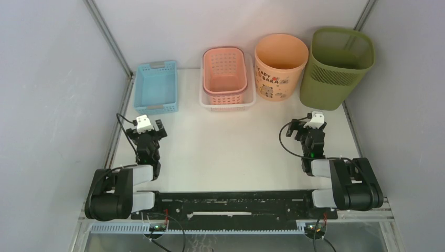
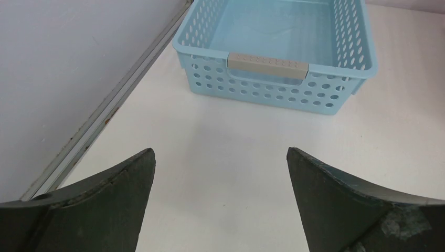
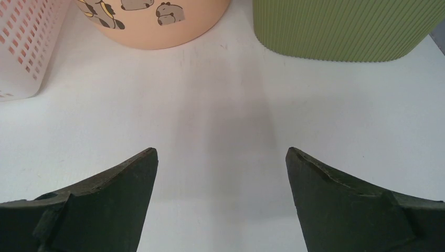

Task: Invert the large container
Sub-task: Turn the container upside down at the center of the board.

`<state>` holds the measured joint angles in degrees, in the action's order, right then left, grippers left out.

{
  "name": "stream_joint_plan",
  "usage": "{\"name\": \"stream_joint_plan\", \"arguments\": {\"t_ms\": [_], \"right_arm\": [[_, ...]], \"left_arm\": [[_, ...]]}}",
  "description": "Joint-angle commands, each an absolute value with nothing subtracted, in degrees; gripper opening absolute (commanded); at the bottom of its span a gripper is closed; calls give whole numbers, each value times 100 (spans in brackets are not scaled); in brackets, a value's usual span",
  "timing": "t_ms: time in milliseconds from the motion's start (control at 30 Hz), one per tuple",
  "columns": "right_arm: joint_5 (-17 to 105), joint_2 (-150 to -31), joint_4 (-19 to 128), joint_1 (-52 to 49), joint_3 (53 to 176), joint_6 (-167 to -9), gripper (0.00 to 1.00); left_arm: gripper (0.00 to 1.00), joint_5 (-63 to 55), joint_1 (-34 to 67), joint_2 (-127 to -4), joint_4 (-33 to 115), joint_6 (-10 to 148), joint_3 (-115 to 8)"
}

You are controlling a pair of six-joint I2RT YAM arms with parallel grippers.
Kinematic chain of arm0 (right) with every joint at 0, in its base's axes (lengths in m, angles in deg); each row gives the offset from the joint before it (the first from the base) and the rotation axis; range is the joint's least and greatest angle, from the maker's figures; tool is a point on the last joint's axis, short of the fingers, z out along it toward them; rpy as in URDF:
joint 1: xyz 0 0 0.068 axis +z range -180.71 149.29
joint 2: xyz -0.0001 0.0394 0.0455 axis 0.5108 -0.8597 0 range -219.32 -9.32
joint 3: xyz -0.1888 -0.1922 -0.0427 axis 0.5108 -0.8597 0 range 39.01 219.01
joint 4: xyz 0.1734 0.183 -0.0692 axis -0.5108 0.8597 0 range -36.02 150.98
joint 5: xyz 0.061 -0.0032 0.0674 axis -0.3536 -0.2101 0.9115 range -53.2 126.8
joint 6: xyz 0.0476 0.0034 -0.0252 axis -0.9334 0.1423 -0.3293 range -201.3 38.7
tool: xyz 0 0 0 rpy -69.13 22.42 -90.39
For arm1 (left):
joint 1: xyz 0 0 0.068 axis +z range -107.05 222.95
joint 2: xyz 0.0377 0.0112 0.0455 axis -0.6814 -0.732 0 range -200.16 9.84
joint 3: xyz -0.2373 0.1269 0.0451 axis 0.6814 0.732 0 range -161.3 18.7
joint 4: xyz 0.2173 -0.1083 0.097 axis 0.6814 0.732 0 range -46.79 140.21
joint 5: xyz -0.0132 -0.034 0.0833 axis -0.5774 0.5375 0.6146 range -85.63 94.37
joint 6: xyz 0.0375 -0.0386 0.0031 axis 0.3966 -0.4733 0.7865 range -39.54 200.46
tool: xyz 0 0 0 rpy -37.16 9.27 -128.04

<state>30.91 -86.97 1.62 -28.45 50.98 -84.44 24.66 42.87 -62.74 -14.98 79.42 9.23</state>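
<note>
The large container, a tall olive-green bin (image 1: pixel 336 68) with a mesh upper band, stands upright with its mouth up at the back right of the table. Its ribbed base shows at the top right of the right wrist view (image 3: pixel 341 29). My right gripper (image 1: pixel 307 128) is open and empty, low over the table, in front of the bin and apart from it; in its own view (image 3: pixel 220 157) only bare table lies between the jaws. My left gripper (image 1: pixel 149 131) is open and empty at the left, in its own view (image 2: pixel 220 157) facing a blue basket.
A light-blue perforated basket (image 1: pixel 155 88) sits at the back left, also in the left wrist view (image 2: pixel 283 52). A pink basket nested in a white one (image 1: pixel 225 79) sits at the back middle. A round peach bucket (image 1: pixel 278 65) with cartoon print stands just left of the green bin. Grey walls close in both sides.
</note>
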Motion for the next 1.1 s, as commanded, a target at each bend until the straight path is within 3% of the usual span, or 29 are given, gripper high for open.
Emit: {"name": "stream_joint_plan", "arguments": {"t_ms": [0, 467, 600, 733, 933, 1067], "right_arm": [[3089, -8640, 36, -2849, 5292, -8516, 100], [2996, -8552, -315, -2612, 5070, -8246, 100], [3048, -8187, -792, -2418, 4638, -7980, 100], [3112, -7241, 701, -2140, 4945, -7884, 100], [3831, -5667, 2721, -2014, 5576, -8611, 100], [3262, -4892, 4653, -1875, 6381, -10025, 100]], "left_arm": [[100, 2388, 4311, -6215, -1717, 7958, 799], [100, 2411, 4311, -6169, -1770, 7953, 842], [100, 2328, 4284, -5443, -1571, 8007, 1030], [100, 2411, 4181, -4156, -120, 7831, 798], [100, 2194, 4071, -2678, 881, 6611, 593], [100, 2311, 3956, -2317, 2563, 5421, -212]]}}
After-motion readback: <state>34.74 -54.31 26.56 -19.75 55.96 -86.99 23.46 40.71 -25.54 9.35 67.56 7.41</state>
